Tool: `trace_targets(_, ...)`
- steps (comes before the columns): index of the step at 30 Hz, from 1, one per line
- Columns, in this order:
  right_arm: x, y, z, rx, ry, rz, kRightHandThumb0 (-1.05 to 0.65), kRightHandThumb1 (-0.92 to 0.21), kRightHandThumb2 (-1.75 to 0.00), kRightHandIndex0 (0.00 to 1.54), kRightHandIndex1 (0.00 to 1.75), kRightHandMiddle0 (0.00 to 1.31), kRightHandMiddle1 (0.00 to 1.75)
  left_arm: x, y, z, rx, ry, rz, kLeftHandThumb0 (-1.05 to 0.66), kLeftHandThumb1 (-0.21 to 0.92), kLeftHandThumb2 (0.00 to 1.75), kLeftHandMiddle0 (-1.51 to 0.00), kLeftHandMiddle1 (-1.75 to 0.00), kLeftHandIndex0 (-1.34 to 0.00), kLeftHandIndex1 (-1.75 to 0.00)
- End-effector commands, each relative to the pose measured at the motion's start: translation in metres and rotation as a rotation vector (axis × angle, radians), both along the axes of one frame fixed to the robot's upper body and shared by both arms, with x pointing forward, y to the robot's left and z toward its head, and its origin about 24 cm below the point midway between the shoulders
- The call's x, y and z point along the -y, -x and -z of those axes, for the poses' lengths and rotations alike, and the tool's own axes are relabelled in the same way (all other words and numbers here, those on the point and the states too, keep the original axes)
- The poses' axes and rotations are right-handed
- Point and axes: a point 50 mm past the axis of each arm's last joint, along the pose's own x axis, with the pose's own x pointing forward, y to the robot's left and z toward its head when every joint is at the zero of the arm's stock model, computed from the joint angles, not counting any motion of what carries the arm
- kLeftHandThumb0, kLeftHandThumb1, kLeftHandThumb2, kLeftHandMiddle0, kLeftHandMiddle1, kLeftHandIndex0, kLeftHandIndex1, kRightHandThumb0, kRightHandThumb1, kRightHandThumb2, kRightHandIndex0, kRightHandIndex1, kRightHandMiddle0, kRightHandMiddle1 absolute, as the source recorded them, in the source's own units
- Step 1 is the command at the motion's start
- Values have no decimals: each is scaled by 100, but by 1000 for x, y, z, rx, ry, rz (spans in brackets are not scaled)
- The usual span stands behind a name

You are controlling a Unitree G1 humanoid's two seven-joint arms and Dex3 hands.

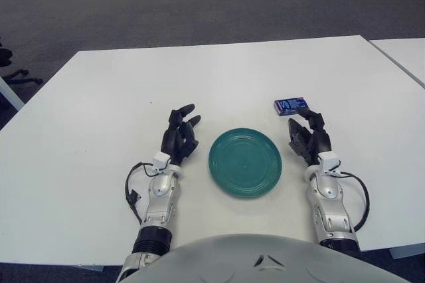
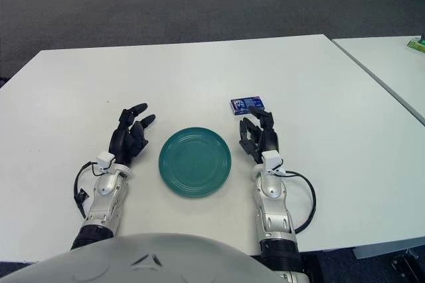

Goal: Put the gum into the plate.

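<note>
Gum pack [image 1: 291, 105] lettering too small to read; neighbouring table [image 2: 392, 64] cut by right edge.

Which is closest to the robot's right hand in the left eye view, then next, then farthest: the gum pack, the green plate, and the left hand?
From the right hand:
1. Gum pack, just beyond its fingertips, slightly toward the robot's left.
2. Green plate, beside the hand on its left, at the table's middle.
3. Left hand, across the plate on the far left side.

White table [image 1: 219, 70], perhaps another [image 1: 405, 54] beside.
</note>
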Motion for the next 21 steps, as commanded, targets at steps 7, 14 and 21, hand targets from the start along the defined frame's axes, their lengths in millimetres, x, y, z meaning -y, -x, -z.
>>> trace_targets(7,16,-14,-16,-37,36,22,-53,-92,-56,53,3,3,92,2,8,15,-80,-7,-2,-84,92,84,-35,-62,-6,-100)
trace_targets(14,28,-36,-46,85,213,23,-53,-92,-57,53,3,1,93,5,6,15,-87,-3,7,-85,92,84,-37,-63,-6,-100)
trace_targets(21,37,-62,-79,191,603,-26,-57,-92,-58,51,2,0,90,7,5,14,-75,-3,18,-87,92,84,-39,-64,-8,-101)
